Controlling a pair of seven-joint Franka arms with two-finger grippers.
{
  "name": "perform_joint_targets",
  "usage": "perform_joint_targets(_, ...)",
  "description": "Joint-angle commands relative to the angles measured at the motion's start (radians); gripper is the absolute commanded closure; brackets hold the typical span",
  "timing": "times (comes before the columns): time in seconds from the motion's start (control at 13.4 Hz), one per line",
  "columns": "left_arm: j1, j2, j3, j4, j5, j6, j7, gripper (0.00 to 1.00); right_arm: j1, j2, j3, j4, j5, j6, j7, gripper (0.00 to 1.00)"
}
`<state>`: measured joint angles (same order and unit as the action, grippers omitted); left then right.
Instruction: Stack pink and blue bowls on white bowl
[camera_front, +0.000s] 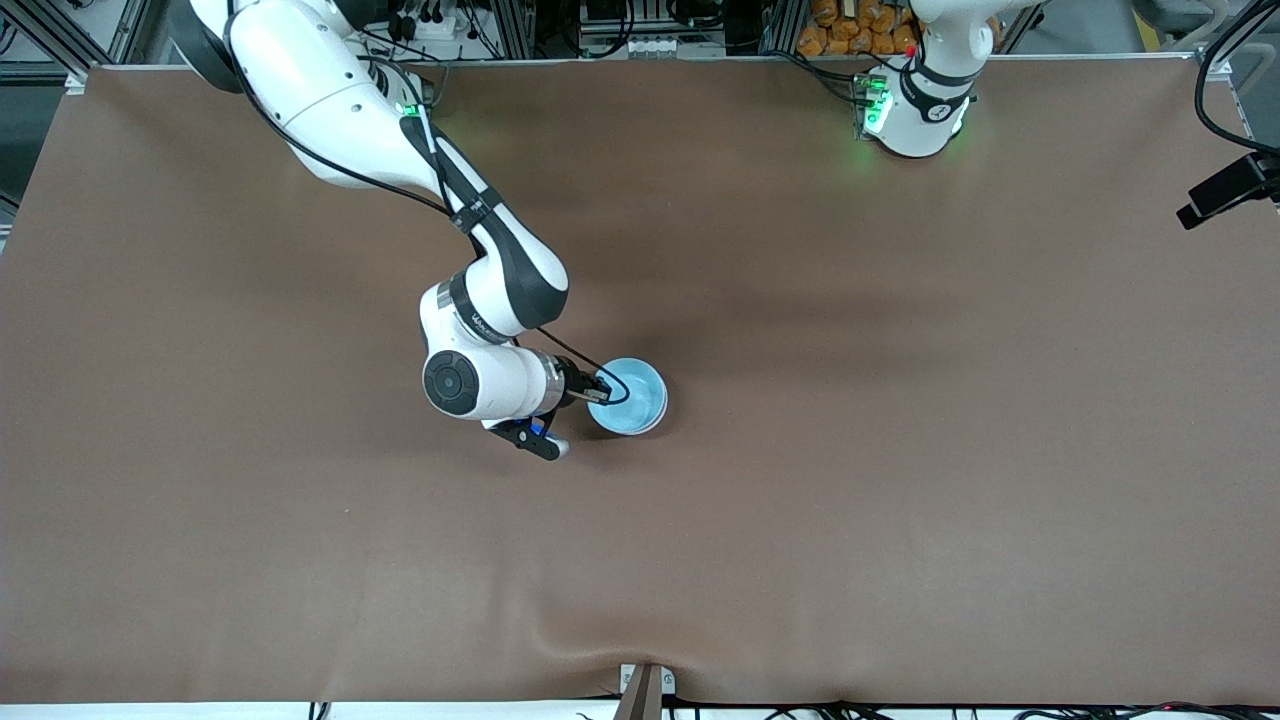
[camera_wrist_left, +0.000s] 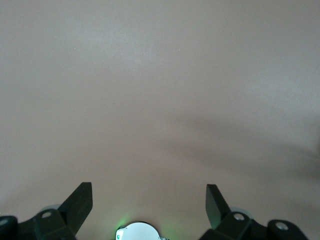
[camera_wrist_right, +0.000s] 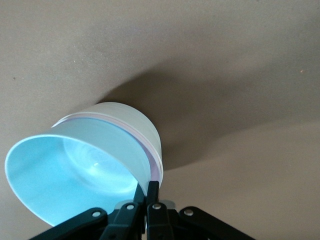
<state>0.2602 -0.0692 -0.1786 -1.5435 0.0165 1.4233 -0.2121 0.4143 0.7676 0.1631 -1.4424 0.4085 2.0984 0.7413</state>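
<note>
The right claw (camera_wrist_right: 148, 194) is pinched shut on the rim of the blue bowl (camera_wrist_right: 75, 175), which sits nested in the pink bowl (camera_wrist_right: 156, 161) and white bowl (camera_wrist_right: 127, 117) on the bench (camera_front: 900, 450). Stacking looks done; next, release and lift clear. The left claw (camera_wrist_left: 149, 202) waits open over bare bench.

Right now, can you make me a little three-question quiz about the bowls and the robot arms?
1. True or false: the right pincer is shut on the rim of the blue bowl.
2. Which bowl shows as a thin band just under the blue one in the right wrist view? A) pink bowl B) green C) yellow
3. Fill in: the left pincer is ____ and holds nothing, waiting over the bare table.

Key: 1 true; 2 A; 3 open. The white bowl sits at the bottom of the stack.
</note>
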Motion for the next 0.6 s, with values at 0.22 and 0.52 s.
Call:
perform_joint_targets(0.22,0.005,-0.020,-0.007,-0.010,-0.006,-0.017,0.020,0.00,0.009,0.006,-0.005,0.002,0.004,0.003,0.003,1.00)
perform_joint_targets(0.52,0.007,-0.015,-0.007,-0.012,-0.006,-0.017,0.020,0.00,0.008,0.004,-0.007,0.002,-0.004,-0.006,-0.042,0.00)
